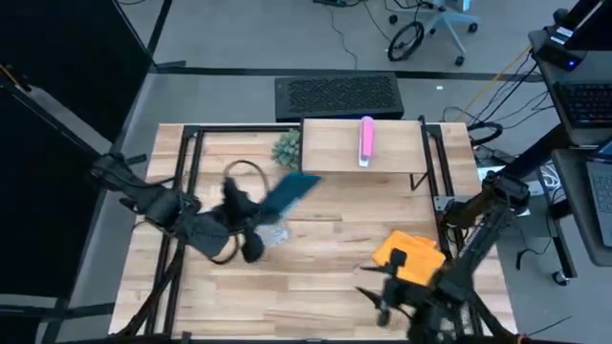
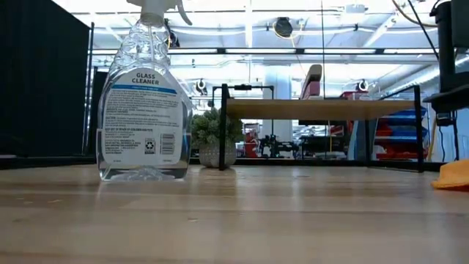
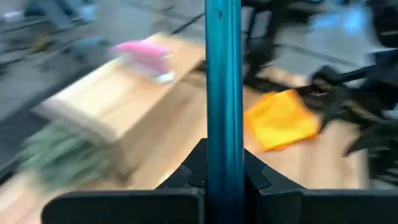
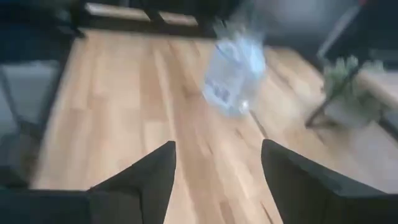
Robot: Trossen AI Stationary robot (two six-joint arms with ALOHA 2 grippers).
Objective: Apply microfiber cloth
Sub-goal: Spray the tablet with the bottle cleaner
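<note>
step: reach for the microfiber cloth [image 1: 409, 258]; not yet gripped, by my read
right gripper [image 4: 217, 171]: fingers spread, nothing between them; sits at the near right of the table [image 1: 316, 277], just beside the cloth, aimed across the wood toward the spray bottle [image 4: 233, 71]
left gripper [image 3: 224, 180]: clamped on the edge of a teal tablet [image 1: 290, 194], held up off the table at left-centre
cloth location: flat on the table, near-right corner, well apart from the tablet; low view shows only its orange edge at the right border
cloth axis: rumpled rough rectangle, long axis running left-right across the table with a slight skew; no real front, one corner points toward the table centre
how to do it well: come down on a raised fold or edge rather than the flat middle, close fully, lift clear before swinging to the tablet
left arm job: hold the tablet steady and face-out so the cloth meets it flat
risk: thin fabric slips a shallow pinch; spray bottle stands in the sweep path
</note>
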